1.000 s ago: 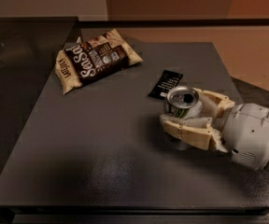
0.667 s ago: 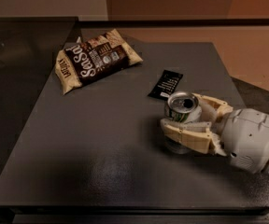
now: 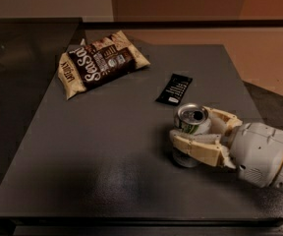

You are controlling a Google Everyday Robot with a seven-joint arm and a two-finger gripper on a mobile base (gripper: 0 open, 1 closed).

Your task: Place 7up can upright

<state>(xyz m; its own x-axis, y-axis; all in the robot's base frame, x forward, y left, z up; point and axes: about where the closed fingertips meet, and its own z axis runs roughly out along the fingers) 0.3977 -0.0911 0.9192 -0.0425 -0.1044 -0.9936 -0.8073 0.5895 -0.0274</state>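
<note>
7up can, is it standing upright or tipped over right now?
Upright. The 7up can shows its round top facing up, base seemingly on the table, with the gripper closed around it near the table's right edge.

Gripper [image 3: 190, 131] at lower right of frame, low over the tabletop. Arm enters from the right edge; white rounded wrist housing [image 3: 260, 154] points left, roughly level. Two cream fingers [image 3: 200, 149] reach leftward, one on the near side and one on the far side of the upright 7up can [image 3: 192, 118], both closed against its wall.
</note>
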